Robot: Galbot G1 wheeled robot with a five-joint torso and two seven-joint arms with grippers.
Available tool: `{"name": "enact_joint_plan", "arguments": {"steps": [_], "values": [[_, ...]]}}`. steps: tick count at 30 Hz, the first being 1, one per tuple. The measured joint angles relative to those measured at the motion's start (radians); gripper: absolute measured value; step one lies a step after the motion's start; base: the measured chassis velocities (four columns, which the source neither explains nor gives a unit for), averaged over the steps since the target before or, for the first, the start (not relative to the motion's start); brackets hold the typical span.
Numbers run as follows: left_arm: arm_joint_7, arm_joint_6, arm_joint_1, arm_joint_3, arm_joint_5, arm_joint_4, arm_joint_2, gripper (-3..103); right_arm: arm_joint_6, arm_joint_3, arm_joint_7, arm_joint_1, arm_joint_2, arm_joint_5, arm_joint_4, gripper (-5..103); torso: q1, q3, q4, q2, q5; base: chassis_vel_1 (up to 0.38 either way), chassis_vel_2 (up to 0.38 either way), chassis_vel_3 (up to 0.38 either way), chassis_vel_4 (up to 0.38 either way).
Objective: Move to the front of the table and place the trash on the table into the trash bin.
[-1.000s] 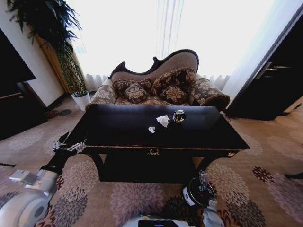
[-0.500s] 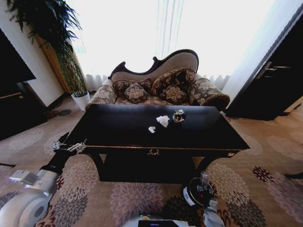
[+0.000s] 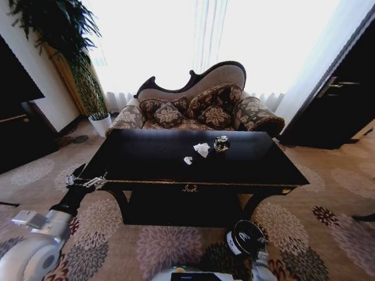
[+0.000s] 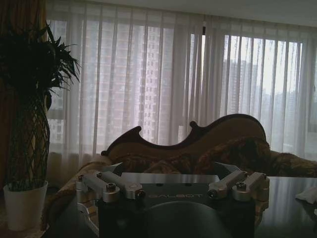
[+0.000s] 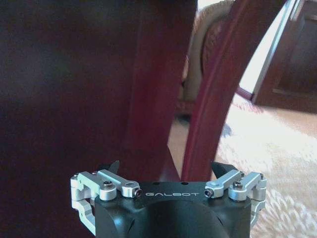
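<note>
1. Black plastic trash bin (image 3: pixel 244 239), a small round bucket with a white label on its side, stood on the flowered carpet (image 3: pixel 164 246) at the robot's lower right, just in front of the table and nearest the head camera.
2. Right gripper (image 5: pixel 166 171): dark body with silver linkages, low beside the table's carved reddish-dark legs; its fingers (image 5: pixel 115 166) stood apart, holding nothing. In the head view only the arm's end showed, just below the bin.
3. Left gripper (image 3: pixel 86 181): silver and black, hovering off the table's near left corner, level with the top. Whether it was apart or together could not be told.
4. Table (image 3: pixel 146 167): long, rectangular, glossy black wood, its long axis running left to right across the view, with a small gold emblem on the front apron.
5. Trash (image 3: pixel 202 149): three pieces sat clustered past the middle of the tabletop, right of centre: a tiny white bit, a crumpled white tissue, and a dark shiny wrapper (image 3: pixel 221 144) farthest right. All lay ahead and well apart from both grippers. Judged by position, the cluster sat nearer the right arm's side, with the bin directly below that side.
6. Sofa (image 3: pixel 193 105): patterned fabric, curved dark frame, behind the table.
</note>
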Motion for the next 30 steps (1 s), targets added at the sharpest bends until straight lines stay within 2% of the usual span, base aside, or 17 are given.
{"name": "enact_joint_plan", "arguments": {"steps": [8,15,21,30], "values": [[0.000,0.000,0.000,0.000,0.000,0.000,0.000,100,0.006,0.033,-0.020,-0.249,0.064,0.085,0.362,100,0.000,0.000,-0.0002,0.000,-0.0001,0.000,0.000,0.000,0.000],[0.000,0.000,0.000,0.000,0.000,0.000,0.000,100,0.017,0.062,-0.020,-0.404,0.106,0.114,0.570,100,0.000,0.000,-0.0002,0.000,0.0000,0.000,0.000,0.000,0.000],[0.000,0.000,0.000,0.000,0.000,0.000,0.000,100,0.018,0.089,-0.022,-0.511,0.122,0.150,0.767,100,0.000,0.000,0.0000,0.000,-0.0001,0.000,0.000,0.000,0.000],[0.000,0.000,0.000,0.000,0.000,0.000,0.000,100,-0.001,0.136,-0.027,-0.578,0.110,0.193,0.945,100,0.000,0.000,0.0000,0.000,0.0000,0.000,0.000,0.000,0.000]]}}
